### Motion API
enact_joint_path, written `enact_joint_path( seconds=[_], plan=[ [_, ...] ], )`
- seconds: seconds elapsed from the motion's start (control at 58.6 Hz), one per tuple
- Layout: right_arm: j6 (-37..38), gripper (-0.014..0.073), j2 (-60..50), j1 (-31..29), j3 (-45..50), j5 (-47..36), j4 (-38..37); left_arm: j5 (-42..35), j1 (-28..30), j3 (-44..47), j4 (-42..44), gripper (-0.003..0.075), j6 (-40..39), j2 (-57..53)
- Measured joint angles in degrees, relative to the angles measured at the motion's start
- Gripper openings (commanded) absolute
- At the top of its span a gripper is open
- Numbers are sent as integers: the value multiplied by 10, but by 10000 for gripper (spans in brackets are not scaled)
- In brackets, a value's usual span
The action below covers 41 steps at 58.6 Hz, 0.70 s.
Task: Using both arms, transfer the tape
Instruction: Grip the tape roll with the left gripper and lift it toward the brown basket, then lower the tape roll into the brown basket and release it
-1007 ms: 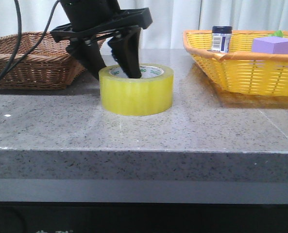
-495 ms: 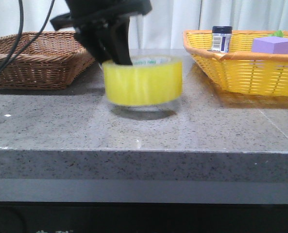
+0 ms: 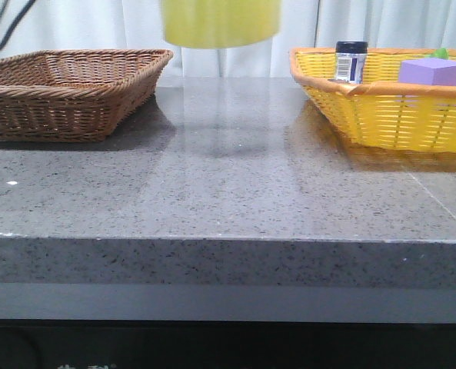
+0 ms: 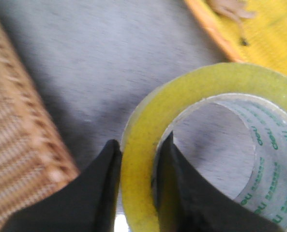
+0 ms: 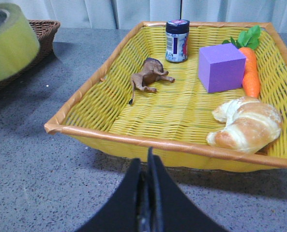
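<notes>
Tape high above the table, wicker basket left, basket right

Pale curtains are hanging along the far side, and soft light is glancing off the speckled grey stone countertop.

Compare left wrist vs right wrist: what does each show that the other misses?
Left wrist only: left gripper clamping the tape's wall, one finger inside the core; green lettering.
Right wrist only: right gripper shut and empty; jar, purple block, carrot, croissant.
Both: the tape, yellow basket, brown basket.
</notes>
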Motion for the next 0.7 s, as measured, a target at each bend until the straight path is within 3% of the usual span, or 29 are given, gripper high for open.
enact_joint_path(
  seconds=[0.171,0.512,0.7],
  plan=[
    [0,-69,0,0,0,0,0,17,46,-9,24,43,-10,0],
    [0,-69,0,0,0,0,0,22,205,-9,31,43,-36,0],
    [0,-69,0,0,0,0,0,22,239,11,27,44,-37,13]
  ],
)
